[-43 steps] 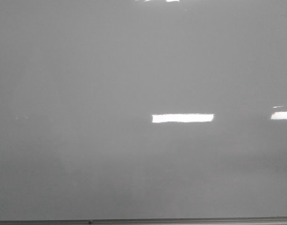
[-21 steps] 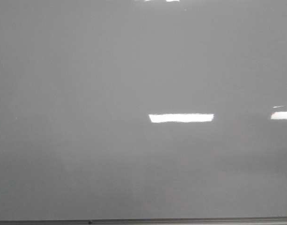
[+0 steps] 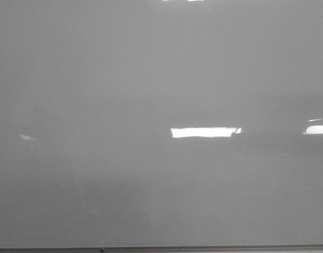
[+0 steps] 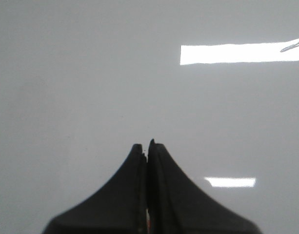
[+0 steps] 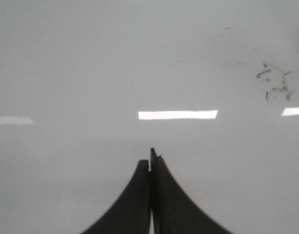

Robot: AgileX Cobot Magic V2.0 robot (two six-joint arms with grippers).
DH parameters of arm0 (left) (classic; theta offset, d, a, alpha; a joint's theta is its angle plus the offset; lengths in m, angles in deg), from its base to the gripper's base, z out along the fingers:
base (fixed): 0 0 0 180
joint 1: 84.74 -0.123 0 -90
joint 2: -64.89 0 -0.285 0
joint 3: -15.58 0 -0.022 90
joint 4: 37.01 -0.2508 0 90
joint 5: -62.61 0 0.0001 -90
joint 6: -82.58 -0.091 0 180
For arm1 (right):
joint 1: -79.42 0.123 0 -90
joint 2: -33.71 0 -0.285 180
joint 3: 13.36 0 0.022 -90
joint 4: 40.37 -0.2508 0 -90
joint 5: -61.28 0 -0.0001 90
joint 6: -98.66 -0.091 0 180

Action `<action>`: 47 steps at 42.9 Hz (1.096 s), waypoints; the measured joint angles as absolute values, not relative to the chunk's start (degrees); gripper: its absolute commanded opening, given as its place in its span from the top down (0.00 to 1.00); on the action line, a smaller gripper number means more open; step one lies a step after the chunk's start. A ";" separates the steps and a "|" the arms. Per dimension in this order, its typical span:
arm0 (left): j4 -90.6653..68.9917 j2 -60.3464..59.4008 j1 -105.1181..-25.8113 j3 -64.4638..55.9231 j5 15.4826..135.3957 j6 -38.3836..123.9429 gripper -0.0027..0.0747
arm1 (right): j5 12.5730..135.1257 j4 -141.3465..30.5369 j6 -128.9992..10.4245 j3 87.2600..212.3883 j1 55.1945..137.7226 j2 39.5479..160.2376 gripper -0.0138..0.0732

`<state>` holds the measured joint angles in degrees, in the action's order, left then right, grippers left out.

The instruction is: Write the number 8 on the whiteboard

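Your left claw [image 4: 147, 148]: two matte black fingers, broad at base, flaring outward, tapering to narrow tips; small reddish speck low in seam between them. Your right claw [image 5: 150, 158]: same black curved pair, one tip slightly longer, thin pale seam.

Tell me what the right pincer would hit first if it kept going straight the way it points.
Most likely the whiteboard itself: the shut right pincer faces bare glossy board, nothing between as far as its wrist view shows. Depth is unclear.
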<state>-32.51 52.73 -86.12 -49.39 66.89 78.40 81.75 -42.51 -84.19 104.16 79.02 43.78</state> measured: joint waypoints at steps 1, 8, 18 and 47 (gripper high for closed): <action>-32.51 51.40 -86.12 -48.34 68.10 78.40 0.99 | 82.63 -42.51 -84.19 105.27 79.02 44.93 0.91; -32.51 40.45 -86.12 -43.52 74.76 78.40 0.99 | 84.86 -42.51 -84.19 109.94 79.02 54.59 0.91; -32.51 31.75 -86.12 -42.82 75.54 78.40 0.85 | 84.66 -42.42 -84.19 110.27 79.02 62.91 0.81; -32.51 25.55 -86.12 -41.80 76.99 78.40 0.10 | 84.66 -42.29 -84.19 110.27 79.02 63.21 0.23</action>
<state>-32.51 25.55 -86.12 -41.80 76.99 78.40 84.66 -42.29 -84.19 110.27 79.02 63.21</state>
